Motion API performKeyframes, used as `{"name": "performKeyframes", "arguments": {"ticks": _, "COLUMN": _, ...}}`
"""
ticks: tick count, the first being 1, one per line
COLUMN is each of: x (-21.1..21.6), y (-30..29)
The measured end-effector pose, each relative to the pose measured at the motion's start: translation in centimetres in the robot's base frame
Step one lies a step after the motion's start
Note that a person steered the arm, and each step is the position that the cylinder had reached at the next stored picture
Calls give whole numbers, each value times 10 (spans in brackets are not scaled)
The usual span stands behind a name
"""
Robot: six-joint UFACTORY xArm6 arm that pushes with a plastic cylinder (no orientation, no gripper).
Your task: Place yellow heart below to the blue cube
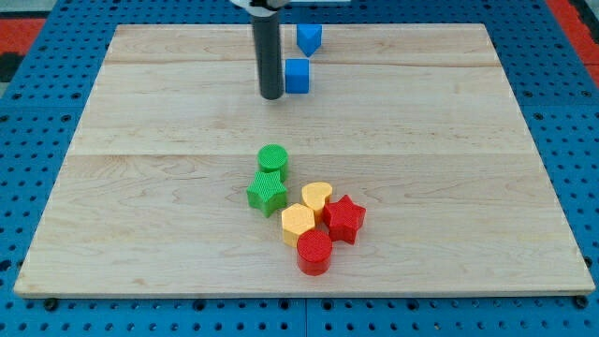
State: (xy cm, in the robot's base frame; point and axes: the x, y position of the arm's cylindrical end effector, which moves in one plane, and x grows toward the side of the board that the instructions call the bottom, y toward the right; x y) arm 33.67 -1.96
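The tip [271, 95] touches no block beside the blue cube [297, 76] near the board's top edge, the yellow heart [316, 197] well below toward the bottom edge.

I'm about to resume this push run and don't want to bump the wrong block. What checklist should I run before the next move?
1. Yellow heart located: ok.
2. Blue cube located: ok; second blue block above it.
3. Board below cube free: ok.
4. My tip at heart: not ok; it is just left of the cube.
5. Heart free to push: not ok; red star and yellow hexagon crowd it.
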Motion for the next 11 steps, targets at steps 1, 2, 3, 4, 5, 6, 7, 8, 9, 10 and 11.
{"name": "performKeyframes", "arguments": {"ticks": 1, "x": -20, "y": 41}}
{"name": "performKeyframes", "arguments": {"ticks": 2, "x": -8, "y": 47}}
{"name": "performKeyframes", "arguments": {"ticks": 3, "x": 22, "y": 27}}
{"name": "performKeyframes", "arguments": {"ticks": 4, "x": 59, "y": -10}}
{"name": "performKeyframes", "arguments": {"ticks": 5, "x": 65, "y": -10}}
{"name": "performKeyframes", "arguments": {"ticks": 6, "x": 65, "y": -9}}
{"name": "performKeyframes", "arguments": {"ticks": 7, "x": 65, "y": -10}}
{"name": "performKeyframes", "arguments": {"ticks": 8, "x": 79, "y": -10}}
{"name": "performKeyframes", "arguments": {"ticks": 9, "x": 82, "y": -10}}
{"name": "performKeyframes", "arguments": {"ticks": 10, "x": 82, "y": -10}}
{"name": "performKeyframes", "arguments": {"ticks": 11, "x": 82, "y": 2}}
